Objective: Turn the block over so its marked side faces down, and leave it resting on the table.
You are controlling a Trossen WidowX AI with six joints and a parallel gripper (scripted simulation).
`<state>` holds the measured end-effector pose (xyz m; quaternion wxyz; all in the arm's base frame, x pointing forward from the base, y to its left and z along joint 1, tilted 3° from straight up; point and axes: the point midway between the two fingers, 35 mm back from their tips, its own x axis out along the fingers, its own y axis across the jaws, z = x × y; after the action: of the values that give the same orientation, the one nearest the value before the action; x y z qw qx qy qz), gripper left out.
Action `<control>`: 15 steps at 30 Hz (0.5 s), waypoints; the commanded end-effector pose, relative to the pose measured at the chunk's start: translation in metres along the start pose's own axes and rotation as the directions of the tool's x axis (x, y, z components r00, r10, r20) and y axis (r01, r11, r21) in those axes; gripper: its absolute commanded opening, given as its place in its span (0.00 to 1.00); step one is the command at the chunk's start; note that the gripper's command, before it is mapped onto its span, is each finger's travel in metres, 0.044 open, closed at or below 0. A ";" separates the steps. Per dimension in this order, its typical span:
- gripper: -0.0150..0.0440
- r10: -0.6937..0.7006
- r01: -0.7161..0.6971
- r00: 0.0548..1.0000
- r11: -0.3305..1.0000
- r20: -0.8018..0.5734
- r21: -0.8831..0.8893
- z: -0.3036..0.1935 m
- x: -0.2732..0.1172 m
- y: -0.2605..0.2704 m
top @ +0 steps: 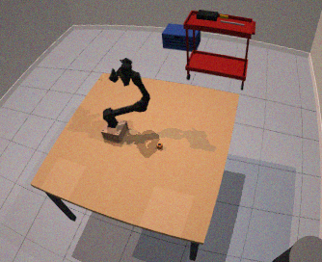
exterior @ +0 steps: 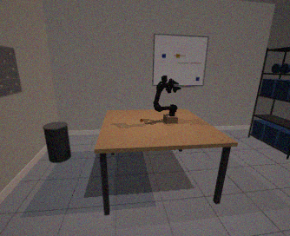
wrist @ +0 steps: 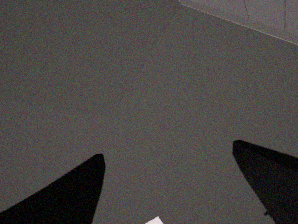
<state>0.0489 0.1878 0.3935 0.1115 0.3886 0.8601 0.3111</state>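
The block (top: 159, 145) (exterior: 141, 120) is a tiny orange-brown and dark piece resting on the table (top: 107, 193) (exterior: 170, 140), in front of the arm's base. It is too small and blurred to tell which side carries the mark. My gripper (top: 119, 79) (exterior: 177, 86) (wrist: 168, 153) is open and empty. It is raised high above the table, well away from the block and on the other side of the arm's base. The wrist view shows both dark fingers wide apart against a grey wall, and no block.
The arm's base block (top: 114, 132) (exterior: 170, 119) stands on the table, a short way from the block. Shadows of the arm fall across the table around the block. A red cart (top: 217, 67) and a blue crate (top: 174, 38) stand on the floor beyond the table.
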 end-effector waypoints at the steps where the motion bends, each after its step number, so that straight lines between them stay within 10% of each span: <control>1: 0.98 -0.003 0.003 1.000 1.000 -0.003 -0.005 -0.001 0.001 -0.001; 15: 1.00 -0.486 0.207 0.820 0.745 -0.302 -0.634 -0.128 0.025 -0.109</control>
<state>-0.0559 0.1294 0.4216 0.1048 0.1690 0.8219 0.5338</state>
